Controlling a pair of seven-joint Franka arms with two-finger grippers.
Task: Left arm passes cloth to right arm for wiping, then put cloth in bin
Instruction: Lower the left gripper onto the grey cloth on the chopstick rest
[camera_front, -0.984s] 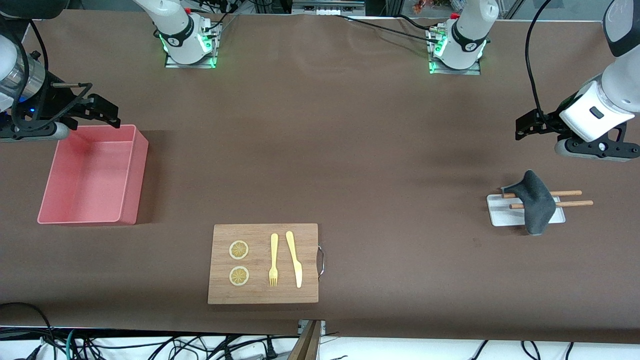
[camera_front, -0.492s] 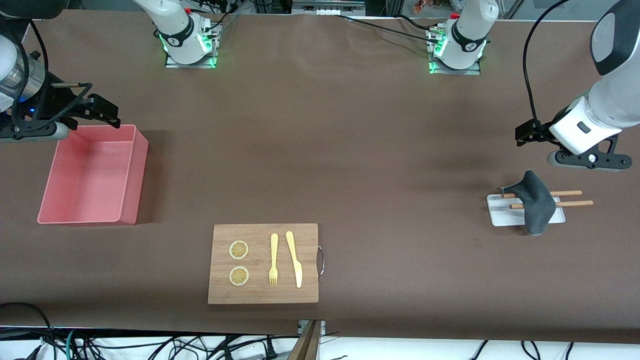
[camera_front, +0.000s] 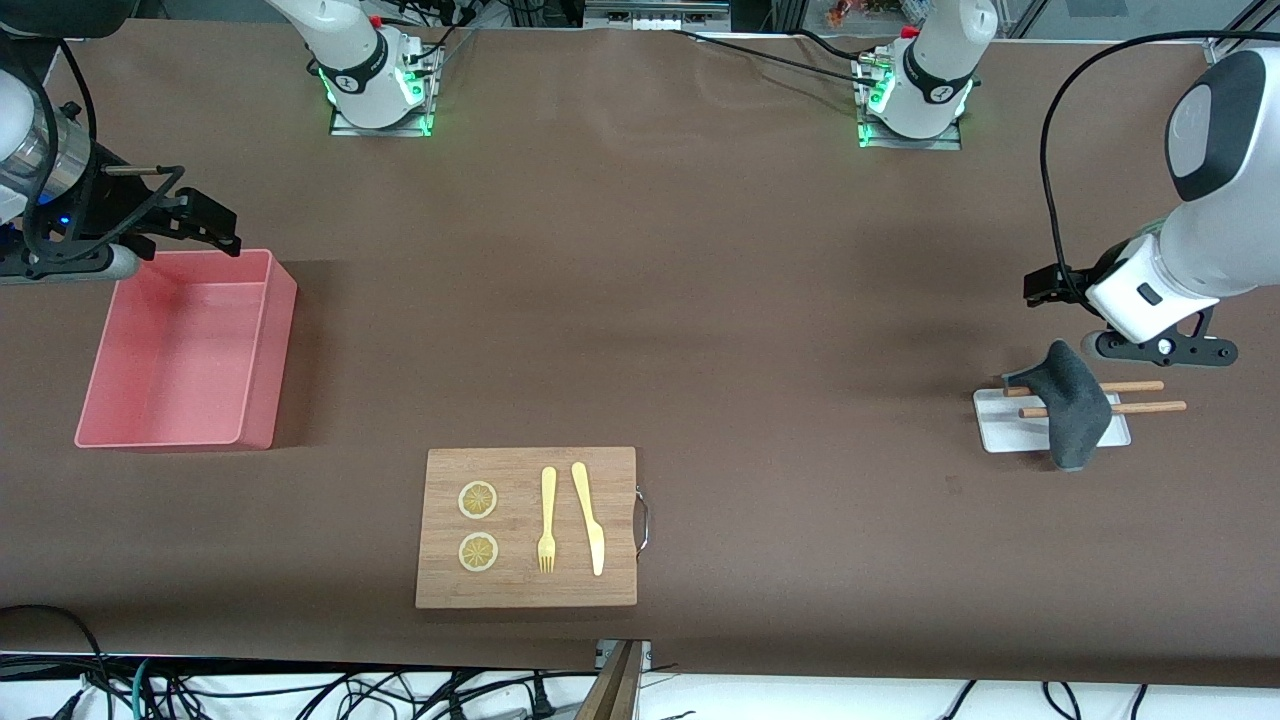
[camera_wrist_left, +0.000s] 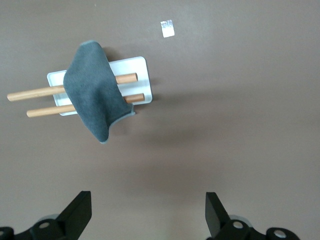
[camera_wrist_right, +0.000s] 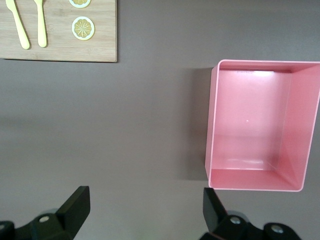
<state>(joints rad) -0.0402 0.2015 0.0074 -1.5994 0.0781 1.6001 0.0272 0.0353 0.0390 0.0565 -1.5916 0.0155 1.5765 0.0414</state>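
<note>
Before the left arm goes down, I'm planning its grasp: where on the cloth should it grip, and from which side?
Probably the raised fold of the cloth, where it drapes over the two chopsticks on the white tray. Come from above, jaws straddling the hump. The left gripper is open over the table beside the tray.

Soft, matt charcoal cloth (camera_front: 1075, 405) with a fuzzy nap drapes over two smooth bare-wood chopsticks (camera_front: 1140, 396) on a white tray (camera_front: 1000, 425) with a flat, satiny finish. The bin (camera_front: 180, 350) is smooth pink plastic with a slight sheen on its inner walls. The cutting board (camera_front: 525, 527) shows pale wood grain, carries a thin metal handle (camera_front: 643, 522), and all sits on a matt brown table cover (camera_front: 640, 300).
</note>
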